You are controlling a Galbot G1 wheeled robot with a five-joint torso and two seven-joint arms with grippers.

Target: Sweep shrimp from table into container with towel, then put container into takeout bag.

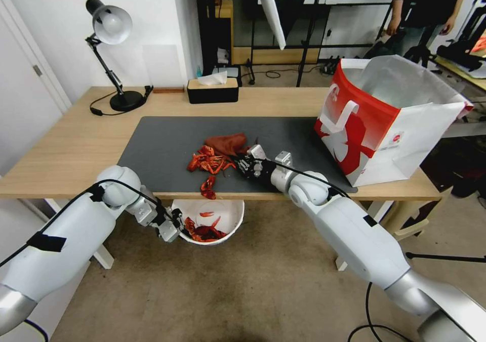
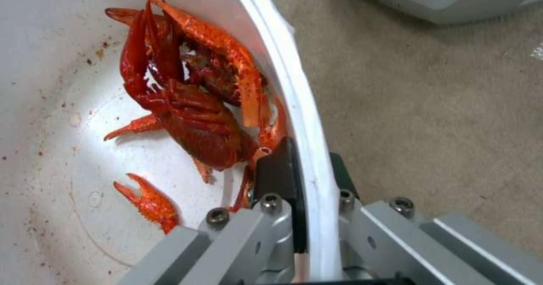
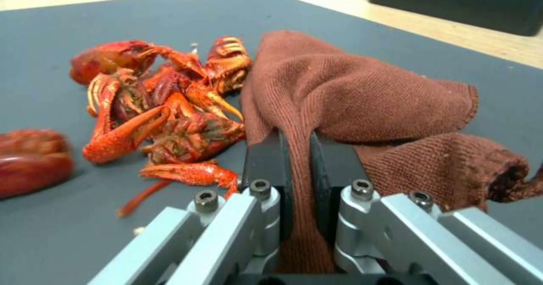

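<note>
A pile of red shrimp (image 1: 208, 161) (image 3: 164, 107) lies on the dark mat of the table (image 1: 71, 144), with one more piece (image 1: 208, 187) at the front edge. The rust-brown towel (image 1: 227, 143) (image 3: 362, 98) lies against the pile, and my right gripper (image 1: 245, 163) (image 3: 298, 149) is shut on it. Below the table's front edge hangs the white container (image 1: 225, 213) (image 2: 51, 149), holding several shrimp (image 1: 202, 229) (image 2: 186, 102). My left gripper (image 1: 178, 225) (image 2: 310, 170) is shut on its rim. The red and white takeout bag (image 1: 385, 124) stands open at the table's right end.
A black tissue box (image 1: 212, 90) and a desk lamp (image 1: 112, 53) stand along the table's back edge. A person stands in the room behind, far right. The floor below is beige carpet.
</note>
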